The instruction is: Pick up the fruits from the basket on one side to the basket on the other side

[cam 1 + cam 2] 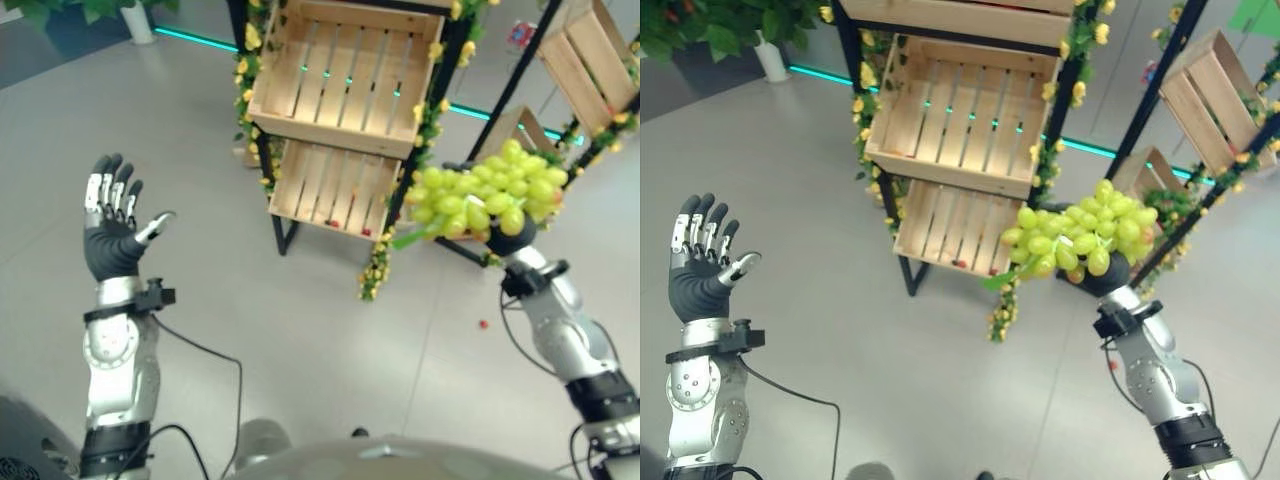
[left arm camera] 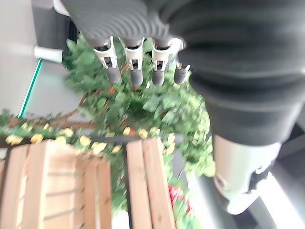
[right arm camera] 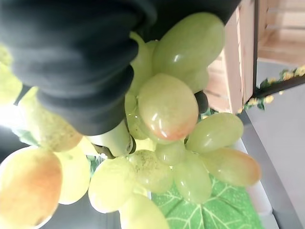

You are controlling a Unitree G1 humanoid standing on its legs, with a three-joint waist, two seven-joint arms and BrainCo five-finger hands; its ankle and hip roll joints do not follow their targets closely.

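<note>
A bunch of green grapes (image 1: 485, 195) with a green leaf is held up in the air at the right, in front of the crate rack. My right hand (image 1: 512, 240) is under the bunch and shut on it; close up, the grapes (image 3: 167, 105) press against the dark cover and one silver finger (image 3: 113, 141) shows among them. The other fingers of that hand are mostly hidden by the fruit. My left hand (image 1: 112, 235) is raised at the left over bare floor, open, fingers straight and palm empty; its fingers (image 2: 133, 62) point at foliage.
A black rack with yellow flowers holds an upper wooden crate (image 1: 340, 75) and a lower crate (image 1: 320, 180) with small red bits at its front edge. More crates (image 1: 590, 55) hang at the right. A small red thing (image 1: 483, 323) lies on the grey floor.
</note>
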